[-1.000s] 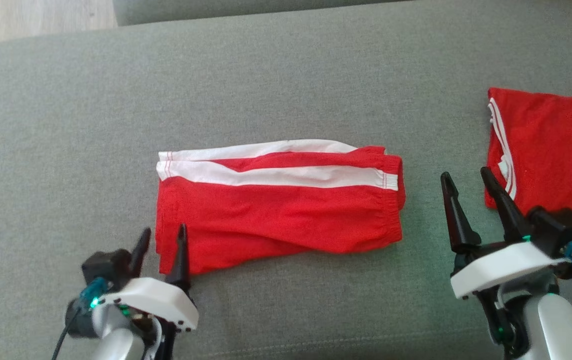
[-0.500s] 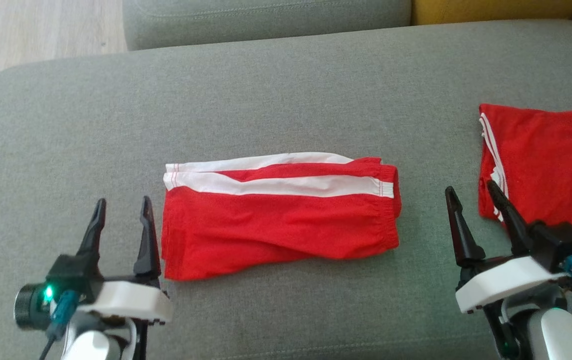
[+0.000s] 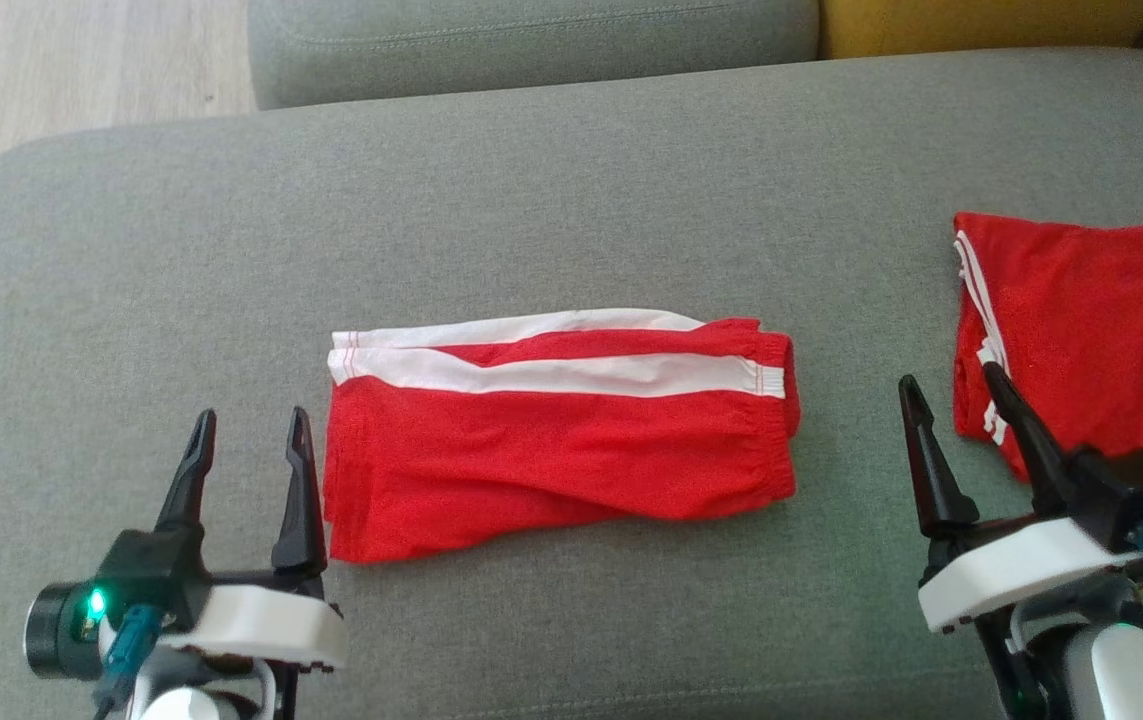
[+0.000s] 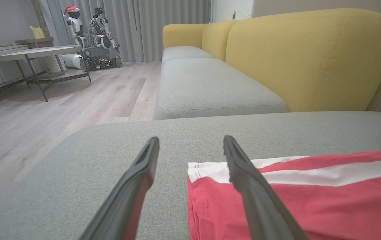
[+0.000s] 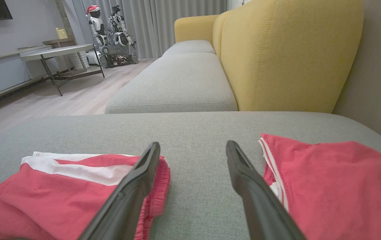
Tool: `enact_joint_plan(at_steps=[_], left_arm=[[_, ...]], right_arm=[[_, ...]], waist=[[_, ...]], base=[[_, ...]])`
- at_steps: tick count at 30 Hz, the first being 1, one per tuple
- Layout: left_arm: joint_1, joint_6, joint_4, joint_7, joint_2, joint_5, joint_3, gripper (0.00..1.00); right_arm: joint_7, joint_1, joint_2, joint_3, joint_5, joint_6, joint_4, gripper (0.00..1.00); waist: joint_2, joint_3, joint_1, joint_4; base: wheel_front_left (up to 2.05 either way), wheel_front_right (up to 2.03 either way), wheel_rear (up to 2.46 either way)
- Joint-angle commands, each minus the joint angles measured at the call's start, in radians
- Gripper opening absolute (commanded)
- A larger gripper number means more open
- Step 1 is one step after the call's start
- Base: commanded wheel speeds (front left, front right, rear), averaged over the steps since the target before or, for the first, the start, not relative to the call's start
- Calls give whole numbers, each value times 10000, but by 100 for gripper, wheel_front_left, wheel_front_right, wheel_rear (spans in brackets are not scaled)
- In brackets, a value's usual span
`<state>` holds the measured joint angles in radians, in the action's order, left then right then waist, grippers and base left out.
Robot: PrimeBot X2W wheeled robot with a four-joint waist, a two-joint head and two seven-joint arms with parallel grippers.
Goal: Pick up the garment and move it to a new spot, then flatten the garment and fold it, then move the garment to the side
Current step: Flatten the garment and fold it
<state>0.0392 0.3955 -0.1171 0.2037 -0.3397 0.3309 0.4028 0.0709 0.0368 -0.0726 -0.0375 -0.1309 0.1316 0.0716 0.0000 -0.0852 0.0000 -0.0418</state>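
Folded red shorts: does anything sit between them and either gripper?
Nothing visible does. The left gripper, open, is beside the hem end of the folded red shorts, the right gripper, open, off the waistband end, with bare grey cushion between. The other red garment lies beyond the right gripper.

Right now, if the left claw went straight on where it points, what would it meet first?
Likely just bare grey cushion: the left claw points past the folded red shorts, just off their hem end. Its nearer finger could graze that edge; height is unclear.
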Motion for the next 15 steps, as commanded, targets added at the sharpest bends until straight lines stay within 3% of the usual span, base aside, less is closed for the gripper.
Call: enact_joint_plan(at_steps=[1,8,15], left_arm=[[-343,34,-393,9,-218,-69,-405,100],[-480,12,-401,-43,-142,35,-362,100],[-848,-117,-264,10,-14,70,-249,100]], right_arm=[[53,-177,-79,-194,53,-9,425,100],[160,-266,-75,-177,11,-9,326,100],[342,-698,-194,-535,-81,-9,-519,100]], waist=[[0,-19,0,9],[0,-182,0,172],[0,-587,0,588]], base=[[0,0,0],[0,0,0],[0,0,0]])
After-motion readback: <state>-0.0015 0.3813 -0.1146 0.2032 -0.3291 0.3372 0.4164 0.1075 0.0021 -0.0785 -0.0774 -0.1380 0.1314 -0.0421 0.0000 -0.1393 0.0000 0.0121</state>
